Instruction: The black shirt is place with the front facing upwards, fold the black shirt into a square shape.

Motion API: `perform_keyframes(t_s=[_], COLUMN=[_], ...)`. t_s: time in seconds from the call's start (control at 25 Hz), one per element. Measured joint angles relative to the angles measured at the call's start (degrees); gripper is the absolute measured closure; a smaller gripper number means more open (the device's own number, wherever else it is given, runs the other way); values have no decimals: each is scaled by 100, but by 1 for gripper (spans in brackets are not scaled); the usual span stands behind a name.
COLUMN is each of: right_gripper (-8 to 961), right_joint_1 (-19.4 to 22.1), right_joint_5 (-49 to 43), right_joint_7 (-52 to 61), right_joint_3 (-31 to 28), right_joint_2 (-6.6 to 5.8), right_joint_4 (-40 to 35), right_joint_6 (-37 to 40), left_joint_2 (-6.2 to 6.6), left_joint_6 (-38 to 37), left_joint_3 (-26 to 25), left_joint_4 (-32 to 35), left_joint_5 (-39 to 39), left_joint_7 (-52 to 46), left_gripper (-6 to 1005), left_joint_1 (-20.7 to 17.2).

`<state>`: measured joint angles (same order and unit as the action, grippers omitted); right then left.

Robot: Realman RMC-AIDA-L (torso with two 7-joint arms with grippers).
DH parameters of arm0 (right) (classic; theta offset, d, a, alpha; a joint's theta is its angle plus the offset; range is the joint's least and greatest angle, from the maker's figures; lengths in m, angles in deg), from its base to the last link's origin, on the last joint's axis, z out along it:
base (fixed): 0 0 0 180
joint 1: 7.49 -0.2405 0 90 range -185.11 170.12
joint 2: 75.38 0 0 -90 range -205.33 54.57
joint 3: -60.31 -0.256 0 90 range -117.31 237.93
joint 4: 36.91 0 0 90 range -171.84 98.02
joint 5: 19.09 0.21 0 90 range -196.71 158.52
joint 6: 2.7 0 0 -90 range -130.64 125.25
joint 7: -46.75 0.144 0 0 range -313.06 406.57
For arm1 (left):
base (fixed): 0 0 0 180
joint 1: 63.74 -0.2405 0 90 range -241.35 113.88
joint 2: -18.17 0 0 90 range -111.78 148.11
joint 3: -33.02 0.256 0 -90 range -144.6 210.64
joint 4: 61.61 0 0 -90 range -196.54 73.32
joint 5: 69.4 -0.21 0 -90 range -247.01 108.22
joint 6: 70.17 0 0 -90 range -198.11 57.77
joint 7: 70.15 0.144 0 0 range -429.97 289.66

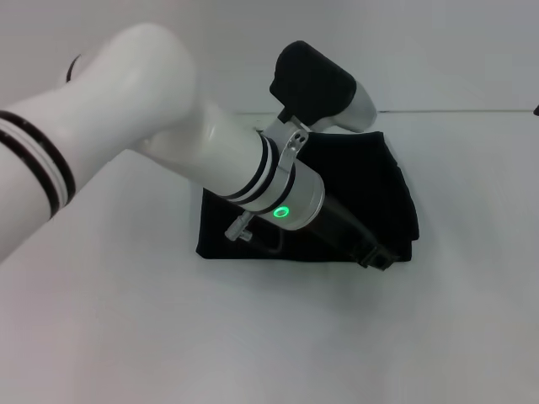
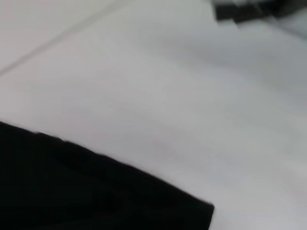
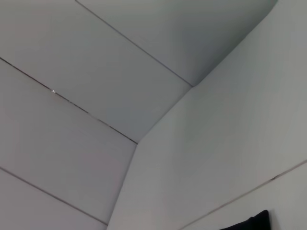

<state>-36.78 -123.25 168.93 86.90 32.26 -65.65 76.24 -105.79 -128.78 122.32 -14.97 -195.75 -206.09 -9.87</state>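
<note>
The black shirt [image 1: 370,181] lies folded to a near-square on the table [image 1: 126,337], directly under the left hand [image 1: 377,255]; that hand is not gripping it; soft, light, limp cloth, best pinched at an edge; right hand unseen.

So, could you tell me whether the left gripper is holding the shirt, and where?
It is not holding it. The left gripper is low over the folded black shirt near its front right corner, but its jaws are not closed on the cloth.
</note>
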Motion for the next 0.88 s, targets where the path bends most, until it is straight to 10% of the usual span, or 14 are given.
perform_keyframes(t_s=[0.16, 0.32, 0.6, 0.88], right_gripper=[10, 10, 11, 11], right_joint_1=[-46, -258, -1273, -2488], right_joint_5=[-98, -660, -2096, -3388], right_joint_7=[63, 399, 1503, 2014], right_joint_3=[80, 344, 1138, 2061], right_joint_2=[-53, -178, -423, -12], right_joint_4=[-1, -61, -151, -683], right_joint_6=[32, 47, 71, -311], left_joint_2=[2, 50, 684, 877], left_joint_6=[-355, -1126, -2259, -2315], left_joint_3=[-587, -2534, -4926, -5567], left_joint_4=[777, 1244, 227, 15], left_joint_5=[-95, 597, 933, 976], left_joint_7=[-422, -509, -991, -860], left_gripper=[609, 447, 230, 186], left_joint_1=[-639, -1396, -1580, -1933])
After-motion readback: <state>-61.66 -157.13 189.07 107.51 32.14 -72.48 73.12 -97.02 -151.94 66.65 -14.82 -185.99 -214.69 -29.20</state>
